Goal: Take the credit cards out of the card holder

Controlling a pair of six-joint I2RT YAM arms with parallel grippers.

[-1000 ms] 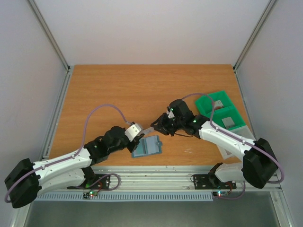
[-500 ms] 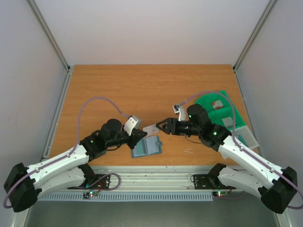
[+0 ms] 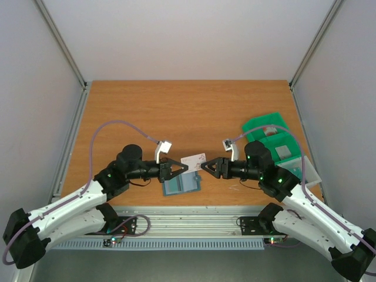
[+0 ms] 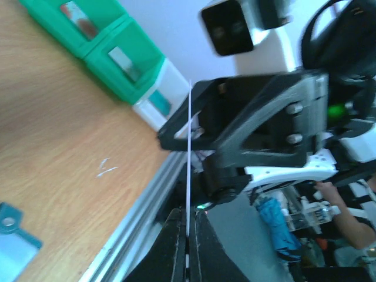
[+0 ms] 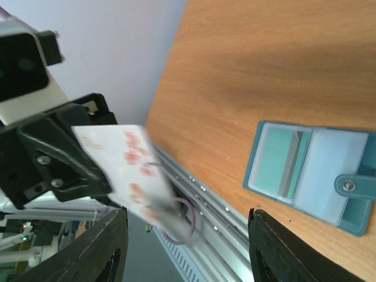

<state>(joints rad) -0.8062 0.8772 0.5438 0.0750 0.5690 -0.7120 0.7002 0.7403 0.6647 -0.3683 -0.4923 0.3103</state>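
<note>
The card holder (image 3: 182,185) lies spread open on the table near the front edge, and in the right wrist view the card holder (image 5: 311,170) shows a pale green card (image 5: 276,161) in one pocket. My left gripper (image 3: 183,167) is shut on a white credit card with red marks (image 3: 192,160), held in the air above the holder. The left wrist view shows this card (image 4: 188,147) edge-on, rising from the closed left gripper (image 4: 189,220). My right gripper (image 3: 207,167) faces it, open, with the card's free end (image 5: 135,176) between the wide-apart jaws of the right gripper (image 5: 188,252), touching neither.
A green two-compartment bin (image 3: 254,130) stands at the right, with a red card (image 3: 270,130) in its far compartment and a grey one (image 3: 285,151) in its near one. The metal rail (image 3: 194,220) runs along the table's front edge just below the holder.
The right gripper has opened and drawn back to the right, rising as it went. The left arm has straightened out level and carried the card slightly right and up.
</note>
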